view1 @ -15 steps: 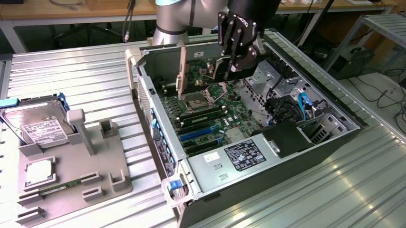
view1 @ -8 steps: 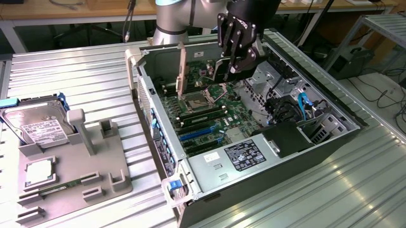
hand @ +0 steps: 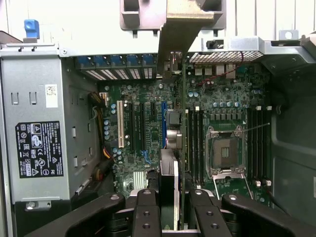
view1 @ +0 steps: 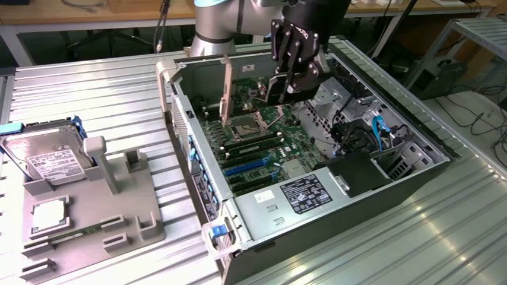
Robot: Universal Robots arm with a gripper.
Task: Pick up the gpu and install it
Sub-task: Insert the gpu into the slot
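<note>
Gripper (hand: 175, 210) clamps the gpu (hand: 173, 182) edge-on over the motherboard (hand: 143, 128) (fan face hidden).

The black label (hand: 39, 149) on the power supply (hand: 29, 84) and white label (view1: 49, 161) on the hard drive (view1: 24, 142) look unreadable.

I see open computer case (view1: 396, 104) on ribbed metal table (view1: 103, 89). Inside: green motherboard (view1: 262, 148), CPU socket (view1: 241, 126), blue slots (view1: 246, 166), power supply (view1: 305, 193) with black label, blue cables (view1: 380, 127). At exterior view's left I note grey fixture (view1: 135, 219) carrying hard drive (view1: 47, 154) propped on edge, processor chip (view1: 49, 215), green memory stick (view1: 75, 234).
</note>
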